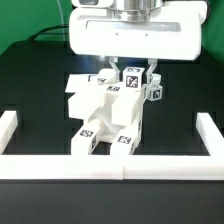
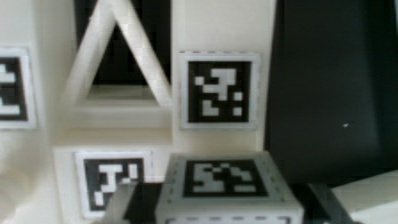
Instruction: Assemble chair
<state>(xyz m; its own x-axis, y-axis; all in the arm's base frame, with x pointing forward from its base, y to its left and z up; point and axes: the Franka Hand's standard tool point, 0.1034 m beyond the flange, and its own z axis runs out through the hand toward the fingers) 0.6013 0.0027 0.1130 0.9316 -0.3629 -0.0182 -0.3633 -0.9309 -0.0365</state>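
Note:
The chair (image 1: 104, 112) stands partly joined in the middle of the black table, a stack of chunky white parts with black-and-white tags. My gripper (image 1: 131, 70) hangs over its back edge and is shut on a small white block (image 1: 131, 78) with a tag on top. In the wrist view the block (image 2: 228, 182) sits between my two dark fingers (image 2: 143, 200), with my gripper (image 2: 231, 205) shut round it. Behind it is a white chair plate (image 2: 217, 90) with a tag and slanted bars (image 2: 111, 50). Another tagged piece (image 1: 155, 92) sticks out on the exterior view's right.
Long white border rails run along the front (image 1: 110, 166), the exterior view's left (image 1: 10, 132) and the exterior view's right (image 1: 212, 132) of the black table (image 1: 40, 100). The arm's large white housing (image 1: 135, 35) hangs above the chair.

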